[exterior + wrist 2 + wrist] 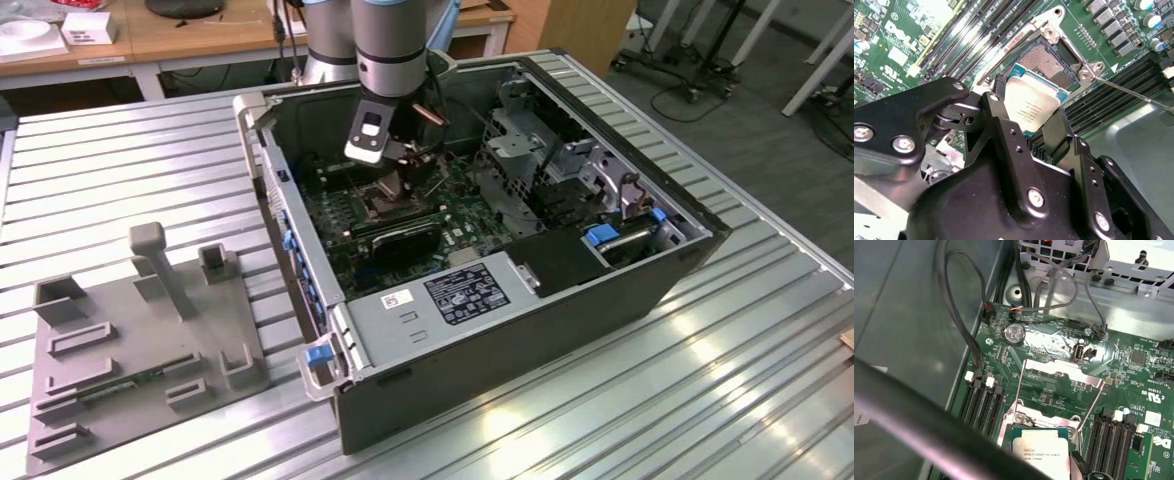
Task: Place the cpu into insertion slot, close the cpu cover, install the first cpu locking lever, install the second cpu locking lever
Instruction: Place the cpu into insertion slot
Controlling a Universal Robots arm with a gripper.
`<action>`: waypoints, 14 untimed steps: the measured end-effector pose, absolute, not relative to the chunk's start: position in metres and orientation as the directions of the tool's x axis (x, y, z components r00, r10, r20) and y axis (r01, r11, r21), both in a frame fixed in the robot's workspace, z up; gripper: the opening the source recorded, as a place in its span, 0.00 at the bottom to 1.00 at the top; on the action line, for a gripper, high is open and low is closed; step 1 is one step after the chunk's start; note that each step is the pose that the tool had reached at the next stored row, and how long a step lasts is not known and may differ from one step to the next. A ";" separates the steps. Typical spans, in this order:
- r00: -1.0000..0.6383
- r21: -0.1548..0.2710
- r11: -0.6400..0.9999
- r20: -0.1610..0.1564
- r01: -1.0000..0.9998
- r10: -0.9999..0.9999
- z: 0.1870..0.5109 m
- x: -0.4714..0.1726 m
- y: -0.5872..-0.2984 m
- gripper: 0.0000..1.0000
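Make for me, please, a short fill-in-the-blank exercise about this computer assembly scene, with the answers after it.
1. The end effector holds the ____ between its fingers.
2. The cpu cover beside the insertion slot is ____, not closed.
3. The motherboard is ____ in colour.
Missing words: cpu; open; green.

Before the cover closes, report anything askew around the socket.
The cpu, held in the gripper, sits offset over the insertion slot: part of its pin field is bare, so it looks unseated. Nothing else stands out.
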State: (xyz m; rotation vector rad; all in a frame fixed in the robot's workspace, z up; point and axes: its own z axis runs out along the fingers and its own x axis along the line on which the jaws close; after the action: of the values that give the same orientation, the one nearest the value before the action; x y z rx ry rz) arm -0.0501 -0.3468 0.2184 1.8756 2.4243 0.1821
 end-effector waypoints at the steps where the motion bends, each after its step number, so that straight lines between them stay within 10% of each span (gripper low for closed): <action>1: -0.252 0.137 0.248 0.016 0.959 0.968 0.218 -0.050 -0.347 0.54; 14: -0.191 0.139 0.186 0.027 0.973 0.981 0.218 -0.051 -0.346 0.54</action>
State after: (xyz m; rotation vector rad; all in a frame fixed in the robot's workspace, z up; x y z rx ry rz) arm -0.0509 -0.3464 0.2184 1.9527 2.3658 0.1921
